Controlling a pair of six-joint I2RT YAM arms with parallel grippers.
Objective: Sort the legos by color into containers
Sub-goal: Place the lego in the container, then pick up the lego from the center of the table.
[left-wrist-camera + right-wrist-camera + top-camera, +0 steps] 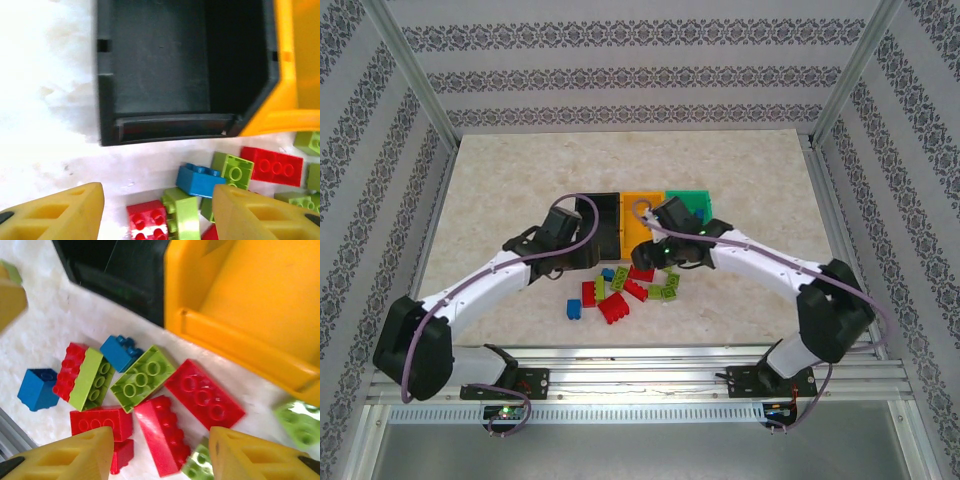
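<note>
Hovering just short of the black bin (106,100), the left gripper (159,196) has its yellow fingers (60,215) partly open and grips nothing. Below the gap between them, on the pale table (45,140), a small red brick (147,220) lies touching a lime green brick (181,212), with a blue brick (197,180) just beyond them. The orange bin (292,75) presses against the black bin's right wall. The right gripper (161,437) is also partly open and empty-handed, poised above the legos (620,292), which lie loose on the table in a tight cluster just in front of the black and orange bins. From the right wrist, a long red brick (204,400) lies hollow underside up nearest the orange bin's front lip. A wide lime green brick (142,377) touches its left side, and another red brick (160,432) lies tipped on its side directly under the open jaws. A blue cube (36,387) sits slightly apart at the cluster's left edge. From above, the three bins stand side by side in a row at mid-table: black on the left, orange in the middle, the green bin (692,203) on the right. Every brick in sight except a blue one in the green bin lies on the table, outside the bins.
</note>
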